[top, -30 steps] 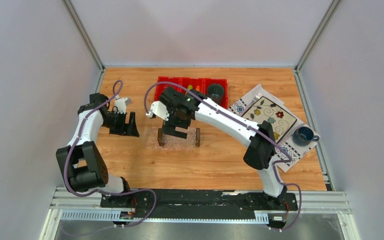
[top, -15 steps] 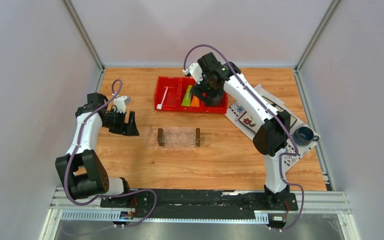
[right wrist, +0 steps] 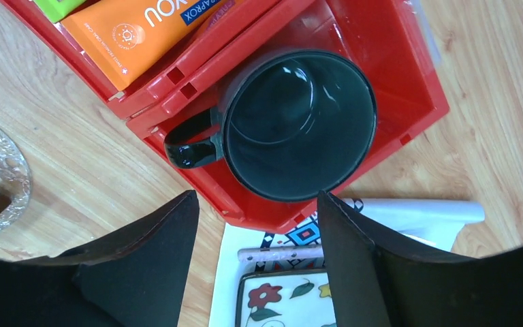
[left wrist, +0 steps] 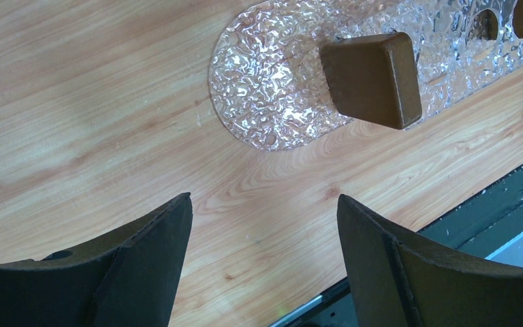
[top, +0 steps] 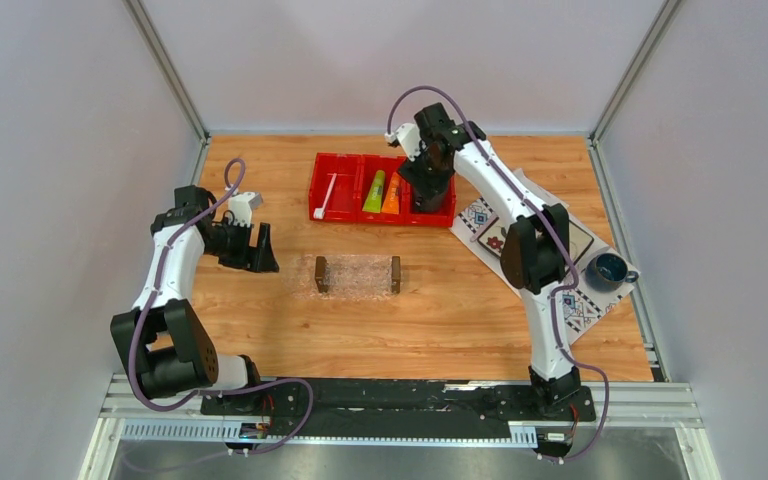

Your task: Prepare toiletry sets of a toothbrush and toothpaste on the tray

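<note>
The clear tray (top: pixel 358 276) with brown end handles lies mid-table with nothing on it. In the left wrist view its near end (left wrist: pixel 272 102) lies ahead of my fingers. The white toothbrush (top: pixel 327 195) lies in the red bin's (top: pixel 316 172) left compartment. The green toothpaste (top: pixel 374 191) and the orange toothpaste (top: pixel 392 196) lie in the middle one. The orange tube also shows in the right wrist view (right wrist: pixel 143 27). My right gripper (top: pixel 428 193) hangs open and empty over the right compartment. My left gripper (top: pixel 260 248) is open and empty, left of the tray.
A dark mug (right wrist: pixel 299 122) stands in the bin's right compartment, under my right gripper (right wrist: pixel 257 197). A patterned cloth (top: pixel 480 215) with a flowered plate (right wrist: pixel 286 300) lies at the right. A blue mug (top: pixel 608 268) stands by its right edge.
My right gripper has swung from above the tray back to the red bin and now sits over its right compartment. The left arm has not moved.
</note>
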Controlling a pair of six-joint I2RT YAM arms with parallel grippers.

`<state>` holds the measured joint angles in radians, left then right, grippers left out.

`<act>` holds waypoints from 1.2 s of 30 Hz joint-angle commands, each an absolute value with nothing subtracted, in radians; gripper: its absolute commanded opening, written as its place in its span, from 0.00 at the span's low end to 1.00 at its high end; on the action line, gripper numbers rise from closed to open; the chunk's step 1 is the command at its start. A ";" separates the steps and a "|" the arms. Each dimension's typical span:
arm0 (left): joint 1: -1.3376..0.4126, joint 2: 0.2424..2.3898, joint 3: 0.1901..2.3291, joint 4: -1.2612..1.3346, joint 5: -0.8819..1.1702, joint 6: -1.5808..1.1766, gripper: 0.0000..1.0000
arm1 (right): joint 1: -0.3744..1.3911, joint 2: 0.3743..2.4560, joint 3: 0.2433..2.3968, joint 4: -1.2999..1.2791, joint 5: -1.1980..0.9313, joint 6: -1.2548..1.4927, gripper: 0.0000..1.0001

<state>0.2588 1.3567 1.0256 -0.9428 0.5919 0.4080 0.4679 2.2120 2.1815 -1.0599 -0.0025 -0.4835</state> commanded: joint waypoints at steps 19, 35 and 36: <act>0.267 1.399 1.029 -0.927 0.615 0.439 0.86 | 0.420 2.229 2.072 -0.934 -0.051 -0.853 0.65; 0.267 1.462 1.057 -0.922 0.617 0.428 0.86 | 0.428 2.244 1.980 -0.848 -0.041 -0.939 0.55; 0.267 1.466 1.058 -0.920 0.618 0.426 0.86 | 0.433 2.246 1.977 -0.844 -0.035 -0.942 0.53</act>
